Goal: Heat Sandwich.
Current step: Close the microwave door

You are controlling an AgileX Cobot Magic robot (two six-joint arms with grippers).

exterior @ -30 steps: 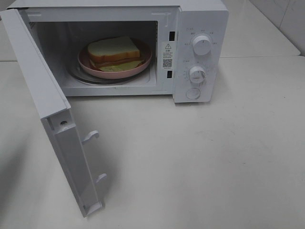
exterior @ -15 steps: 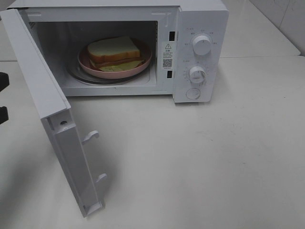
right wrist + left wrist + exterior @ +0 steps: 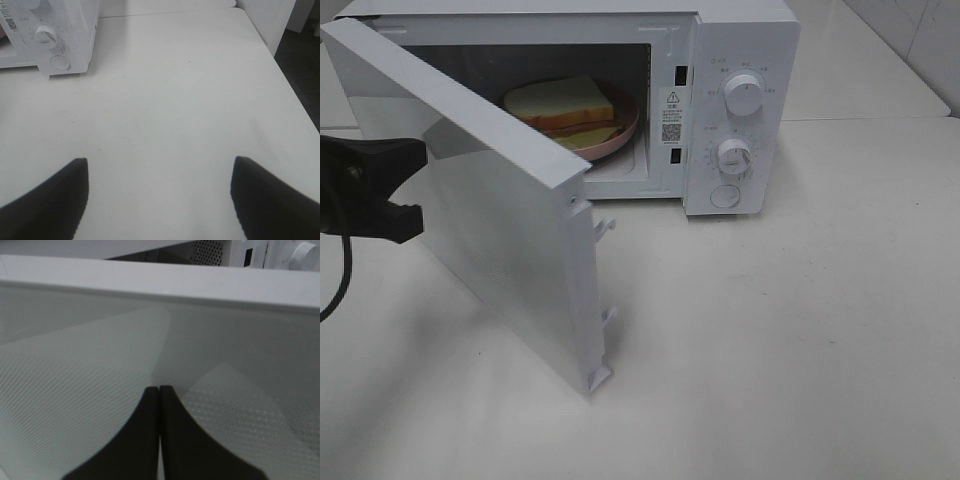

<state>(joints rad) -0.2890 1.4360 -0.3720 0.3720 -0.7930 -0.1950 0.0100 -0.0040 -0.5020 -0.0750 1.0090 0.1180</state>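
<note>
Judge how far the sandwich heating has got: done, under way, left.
Done: the sandwich sits on its pink plate inside the microwave. Under way: the shut left gripper presses the outer face of the half-open door. Left: latching the door and setting the knobs; the open right gripper hangs over the table.

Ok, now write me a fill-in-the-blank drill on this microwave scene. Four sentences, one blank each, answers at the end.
1. The sandwich lies on a ____ plate inside the microwave.
2. The left gripper is at the outer face of the door with its jaws ____.
3. The right gripper hangs ____ over the table.
4. The microwave's panel carries ____ knobs above a round button.

Missing words: pink; shut; open; two.
</note>
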